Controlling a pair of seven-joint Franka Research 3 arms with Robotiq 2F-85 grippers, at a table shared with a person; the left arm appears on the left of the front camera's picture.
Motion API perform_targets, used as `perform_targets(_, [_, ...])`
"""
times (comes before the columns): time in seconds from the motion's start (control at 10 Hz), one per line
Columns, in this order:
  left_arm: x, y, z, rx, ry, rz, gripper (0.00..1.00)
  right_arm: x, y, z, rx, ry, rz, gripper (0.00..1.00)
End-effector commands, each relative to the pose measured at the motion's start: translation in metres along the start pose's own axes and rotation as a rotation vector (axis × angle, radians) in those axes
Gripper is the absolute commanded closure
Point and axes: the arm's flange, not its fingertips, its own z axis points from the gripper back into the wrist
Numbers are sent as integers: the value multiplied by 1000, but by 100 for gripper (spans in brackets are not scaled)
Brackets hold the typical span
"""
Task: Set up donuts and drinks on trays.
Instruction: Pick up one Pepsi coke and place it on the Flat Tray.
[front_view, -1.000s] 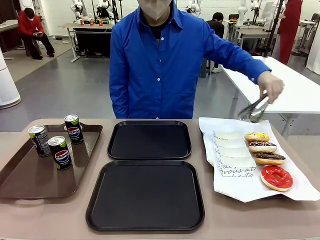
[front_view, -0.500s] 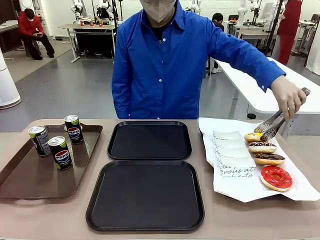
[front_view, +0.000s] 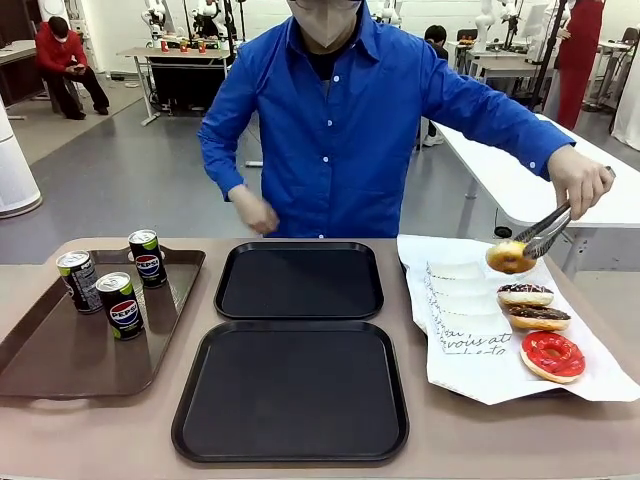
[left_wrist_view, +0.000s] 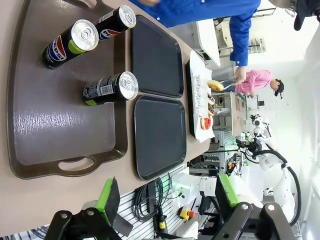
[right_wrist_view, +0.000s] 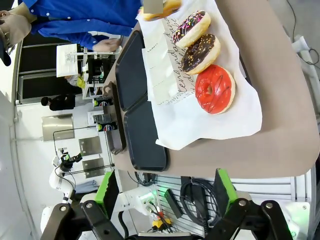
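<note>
Two black trays, far (front_view: 298, 280) and near (front_view: 290, 390), lie bare at the table's middle. Three Pepsi cans (front_view: 121, 304) stand on the brown tray (front_view: 60, 360) at the left. On the white paper (front_view: 480, 375) at the right lie a sprinkled chocolate donut (front_view: 525, 294), a chocolate donut (front_view: 538, 316) and a red-iced donut (front_view: 553, 356), beside flat white boxes (front_view: 462, 305). The person's tongs (front_view: 543, 230) hold a golden donut (front_view: 509, 257) above the paper. My left gripper (left_wrist_view: 167, 195) hangs open off the table's front edge. My right gripper (right_wrist_view: 166, 187) is open off the table edge near the red-iced donut (right_wrist_view: 215, 89).
The person in a blue shirt stands at the far side, the other hand (front_view: 252, 212) raised above the far tray. A white table (front_view: 560, 190) stands behind on the right. Bare tabletop (front_view: 100, 440) runs along the front edge.
The person's tongs came down onto the golden donut, closed on it and lifted it off the paper. The person's other hand has come into view over the far tray.
</note>
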Motion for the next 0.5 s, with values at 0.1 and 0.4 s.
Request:
perform_targets(0.1, [6,-22,1,33,33,-37,0,-1,0,0,7,8,0,0])
perform_targets(0.4, [22,-117,-17,243,168,-134,0,-1,0,0,7,8,0,0])
